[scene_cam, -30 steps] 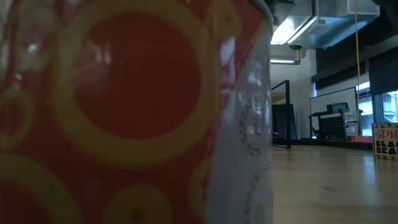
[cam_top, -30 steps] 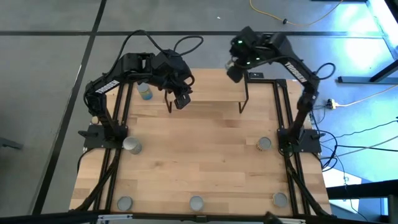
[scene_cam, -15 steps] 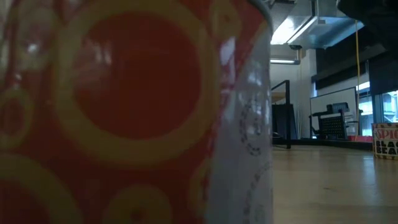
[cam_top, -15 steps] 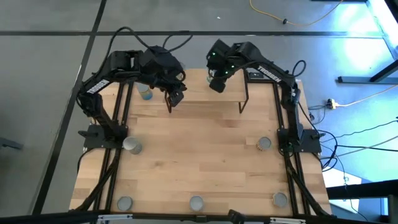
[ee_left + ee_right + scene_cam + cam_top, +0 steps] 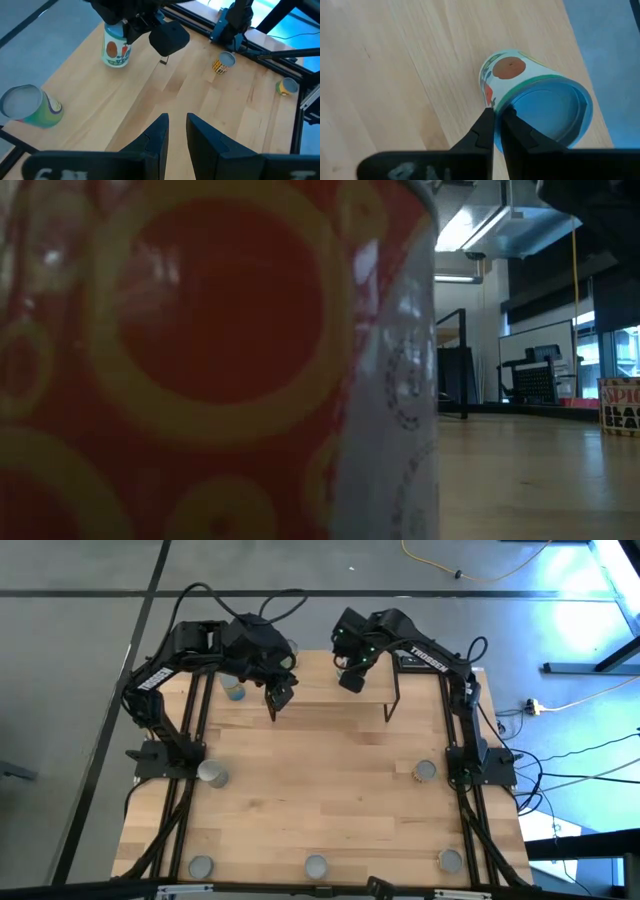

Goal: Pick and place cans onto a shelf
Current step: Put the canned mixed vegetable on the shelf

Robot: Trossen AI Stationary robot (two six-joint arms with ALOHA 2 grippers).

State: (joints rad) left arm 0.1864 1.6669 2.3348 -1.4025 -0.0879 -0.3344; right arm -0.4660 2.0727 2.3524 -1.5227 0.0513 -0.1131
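The shelf (image 5: 325,690) stands at the table's far middle. A can with a teal label and a tomato picture (image 5: 535,105) stands upright at the shelf's edge; it also shows in the left wrist view (image 5: 116,47). My right gripper (image 5: 350,678) is shut, its tips (image 5: 495,117) at that can's rim. A second can with a green label (image 5: 30,107) stands farther along the far edge. My left gripper (image 5: 280,692) is open and empty (image 5: 177,125) over the shelf's left end. My right gripper's shut fingertips (image 5: 487,120) slant down at the rim of the teal can (image 5: 492,102), on the side toward the board. I cannot tell whether they touch it. The can stands upright on the wood.
Loose cans stand on the table at the far left (image 5: 233,688), left (image 5: 212,774), right (image 5: 425,772) and along the near edge (image 5: 201,866) (image 5: 315,865) (image 5: 450,860). The middle one fills the low view (image 5: 200,360).
My right gripper has gone toward the table's left and a little nearer, from over the shelf's right end to nearer its middle. My left gripper has drawn back a little toward the far left. Both have kept nearly still in the last half second.
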